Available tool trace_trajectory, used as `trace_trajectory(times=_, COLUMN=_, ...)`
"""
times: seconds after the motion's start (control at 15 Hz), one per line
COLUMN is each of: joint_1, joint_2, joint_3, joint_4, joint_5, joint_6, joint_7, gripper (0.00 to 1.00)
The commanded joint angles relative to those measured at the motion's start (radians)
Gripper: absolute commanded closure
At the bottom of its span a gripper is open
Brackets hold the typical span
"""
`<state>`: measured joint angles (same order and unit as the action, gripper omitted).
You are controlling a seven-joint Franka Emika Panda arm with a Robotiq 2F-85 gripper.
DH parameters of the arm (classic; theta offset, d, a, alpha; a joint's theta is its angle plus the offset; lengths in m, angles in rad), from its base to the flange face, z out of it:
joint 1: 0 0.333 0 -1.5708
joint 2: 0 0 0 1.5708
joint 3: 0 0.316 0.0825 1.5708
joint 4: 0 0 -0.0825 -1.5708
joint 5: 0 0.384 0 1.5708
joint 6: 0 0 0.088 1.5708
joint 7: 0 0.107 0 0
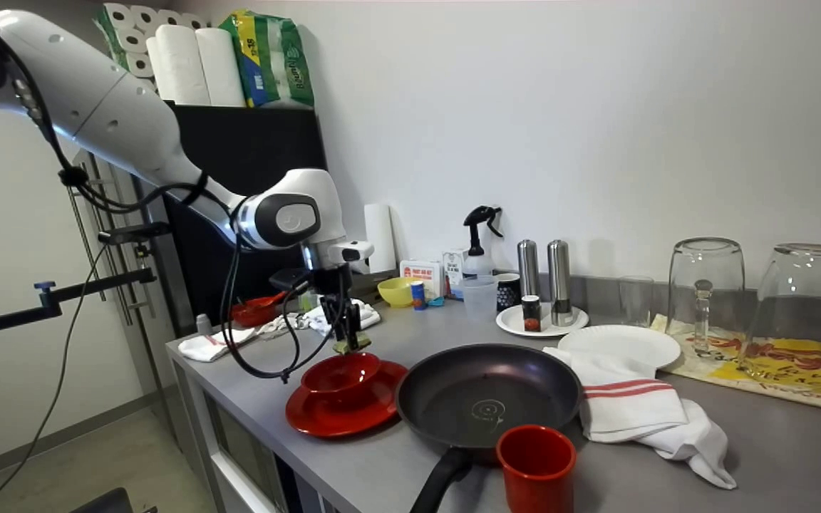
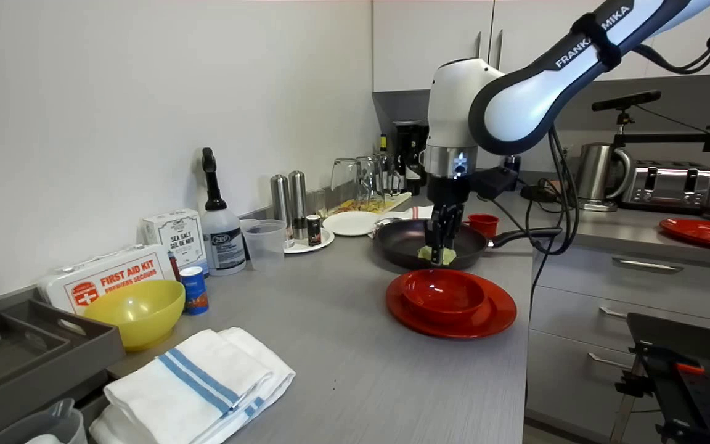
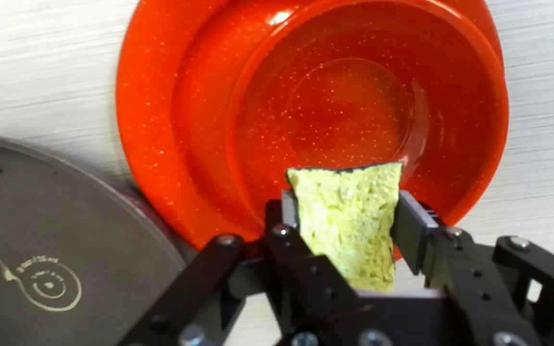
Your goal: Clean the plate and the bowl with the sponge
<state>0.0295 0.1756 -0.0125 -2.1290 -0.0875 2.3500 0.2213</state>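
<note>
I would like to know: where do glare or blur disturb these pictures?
In the wrist view, the counter is overexposed, almost white, a bright glint sits on the red plate, and the lettering inside the frying pan looks soft; in an exterior view, small glints show inside the red bowl.

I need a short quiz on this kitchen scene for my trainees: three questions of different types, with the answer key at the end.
1. Multiple choice: next to the black frying pan, the red bowl stands
(a) under the red plate
(b) on the red plate
(c) apart from the red plate

2. True or false: the claw is closed on the sponge.

3. Fill in the missing word: in an exterior view, the white box behind the yellow bowl reads "FIRST ____ KIT".

Key: 1: b. 2: True. 3: AID.
</note>
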Motion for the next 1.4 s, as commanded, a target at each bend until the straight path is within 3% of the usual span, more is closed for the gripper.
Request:
trace_trajectory(times=0.0, joint_1=-0.009, joint_2=-0.121, joint_3=-0.023, joint_4=-0.072, joint_5=-0.062, joint_6=-0.056, joint_7=0.000, gripper=0.75)
trace_trajectory(times=0.33, joint_1=-0.069, joint_2=-0.183, joint_3=-0.056, joint_4=-0.164, joint_5=-0.012, joint_6=-0.031, joint_7=0.018, gripper=0.75)
trace_trajectory(times=0.87, joint_1=-0.153, joint_2=-0.156, joint_3=-0.120, joint_4=-0.271, joint_5=0.085, joint_6=-0.013, joint_7=0.081, gripper=0.75)
trace_trajectory(times=1.33, joint_1=-0.174, joint_2=-0.050, joint_3=-0.146, joint_4=-0.316, joint_5=0.129, joint_6=0.233, joint_7=0.117, gripper=0.75)
